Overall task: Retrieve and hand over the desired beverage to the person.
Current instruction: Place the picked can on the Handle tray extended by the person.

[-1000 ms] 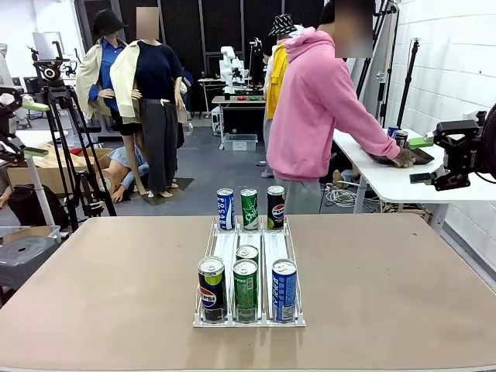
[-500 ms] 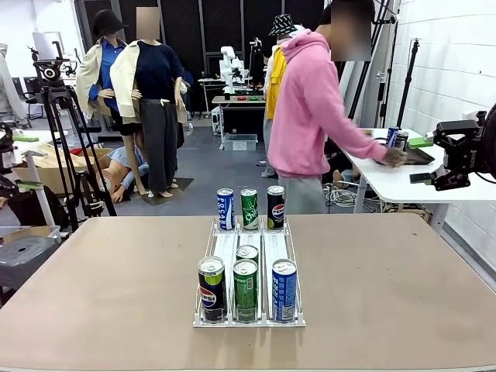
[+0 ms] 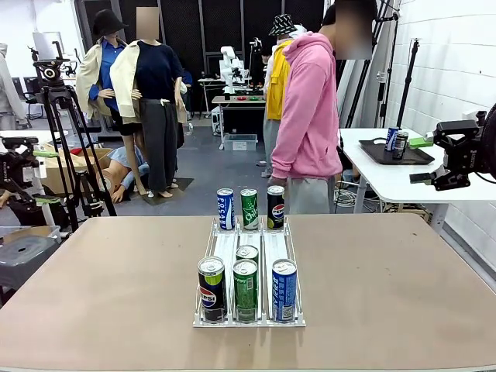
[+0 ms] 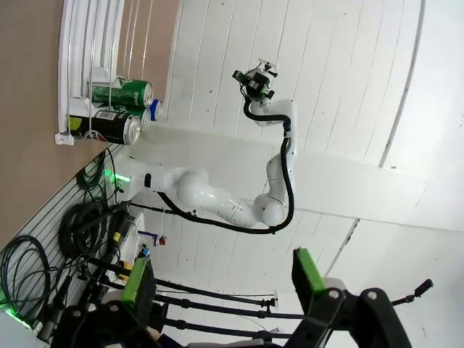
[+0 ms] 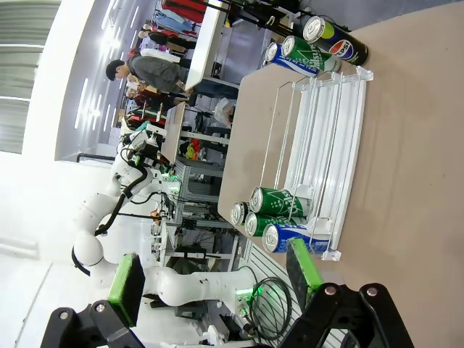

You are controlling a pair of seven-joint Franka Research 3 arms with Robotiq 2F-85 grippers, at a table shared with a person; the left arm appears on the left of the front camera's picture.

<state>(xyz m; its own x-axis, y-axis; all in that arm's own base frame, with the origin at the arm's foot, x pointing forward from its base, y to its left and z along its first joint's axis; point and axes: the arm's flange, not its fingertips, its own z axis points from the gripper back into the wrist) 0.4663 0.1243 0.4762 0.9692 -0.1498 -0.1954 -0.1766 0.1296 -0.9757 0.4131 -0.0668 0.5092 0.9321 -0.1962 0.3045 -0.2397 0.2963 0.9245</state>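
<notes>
Aluminium cans (image 3: 246, 288) in clear rack (image 3: 249, 319), mid-bench (image 3: 387, 287): rigid, smooth, slippery. You grip mid-body. Left end effector (image 4: 225, 279), right end effector (image 5: 214, 277) both gaping, empty. Person (image 3: 308, 116) stands far side.

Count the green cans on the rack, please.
3: one green can in the middle of the far row, one at the front of the middle lane, another right behind it. More may be hidden.

The person (image 3: 308, 116) at the far side wears a pink hooded sweatshirt and grey trousers. The right gripper (image 5: 216, 278) and left gripper (image 4: 225, 281) are black two-finger units with bright green pads. The glossy white, rounded-jointed arm (image 4: 239, 192) carries black cabling along its links.
</notes>
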